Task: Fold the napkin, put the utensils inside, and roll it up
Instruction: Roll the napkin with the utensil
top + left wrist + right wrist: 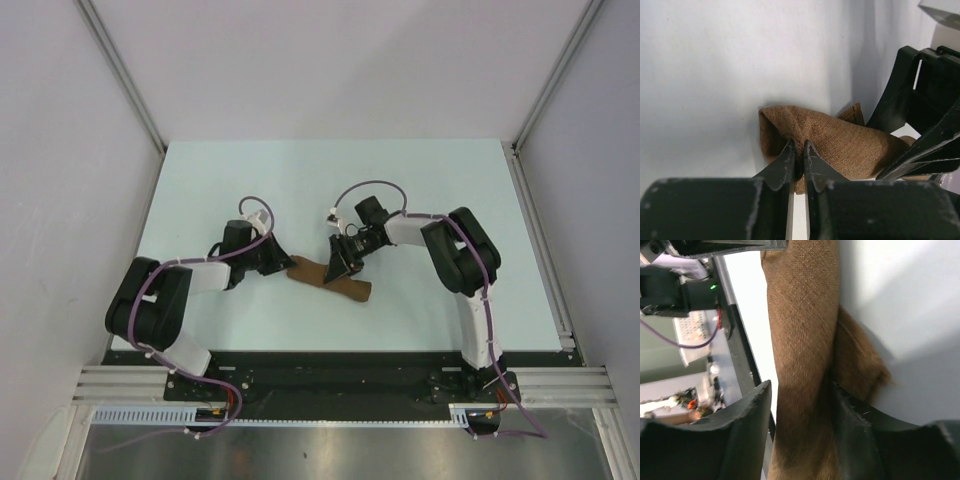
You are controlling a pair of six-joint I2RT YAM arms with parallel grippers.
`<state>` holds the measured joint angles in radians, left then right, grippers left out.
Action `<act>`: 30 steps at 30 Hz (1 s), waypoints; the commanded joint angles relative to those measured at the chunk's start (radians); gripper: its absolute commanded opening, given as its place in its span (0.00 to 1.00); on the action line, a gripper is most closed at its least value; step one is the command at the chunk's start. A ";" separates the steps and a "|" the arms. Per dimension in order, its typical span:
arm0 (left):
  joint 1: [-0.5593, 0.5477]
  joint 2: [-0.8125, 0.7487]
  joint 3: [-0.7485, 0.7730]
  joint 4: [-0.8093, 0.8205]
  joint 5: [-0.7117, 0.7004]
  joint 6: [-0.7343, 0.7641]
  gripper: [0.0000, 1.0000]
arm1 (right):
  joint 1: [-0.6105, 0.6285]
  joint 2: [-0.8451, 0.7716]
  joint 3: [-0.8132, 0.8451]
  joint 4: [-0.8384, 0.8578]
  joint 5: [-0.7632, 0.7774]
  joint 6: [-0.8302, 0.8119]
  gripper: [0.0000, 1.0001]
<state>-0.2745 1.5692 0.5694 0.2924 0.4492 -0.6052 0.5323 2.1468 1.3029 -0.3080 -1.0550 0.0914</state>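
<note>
My left gripper [799, 146] pinches the napkin [845, 142] at one end, my right gripper [801, 389] stands spread around it; risk: the loose roll slackens and sheds the unseen utensils.

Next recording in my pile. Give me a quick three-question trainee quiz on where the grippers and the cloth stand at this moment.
1. True or false: the left gripper is pinched on one end of the napkin.
2. Pick one. The right gripper is: A) lifted well clear of the napkin; B) astride the napkin, one finger on each side; C) shut on a fork.
3. Short answer: does any utensil show in any of the three views?

Key
1. True.
2. B.
3. No. Only the brown cloth shows; whether anything lies inside it cannot be told.
</note>
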 commanded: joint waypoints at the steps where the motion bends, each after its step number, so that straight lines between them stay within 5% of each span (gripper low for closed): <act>1: -0.006 0.038 0.046 0.007 0.016 -0.015 0.10 | -0.032 -0.076 0.001 -0.060 0.199 -0.027 0.56; 15: -0.006 0.092 0.087 -0.015 0.028 -0.010 0.08 | 0.060 -0.441 -0.168 0.179 0.645 -0.143 0.71; 23: -0.006 0.107 0.110 -0.032 0.026 -0.007 0.08 | 0.293 -0.426 -0.188 0.182 0.932 -0.318 0.73; 30: -0.006 0.117 0.132 -0.050 0.020 -0.001 0.08 | 0.327 -0.386 -0.177 0.185 0.928 -0.349 0.73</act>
<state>-0.2745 1.6638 0.6647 0.2596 0.4755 -0.6128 0.8619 1.7351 1.1107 -0.1493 -0.1791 -0.2070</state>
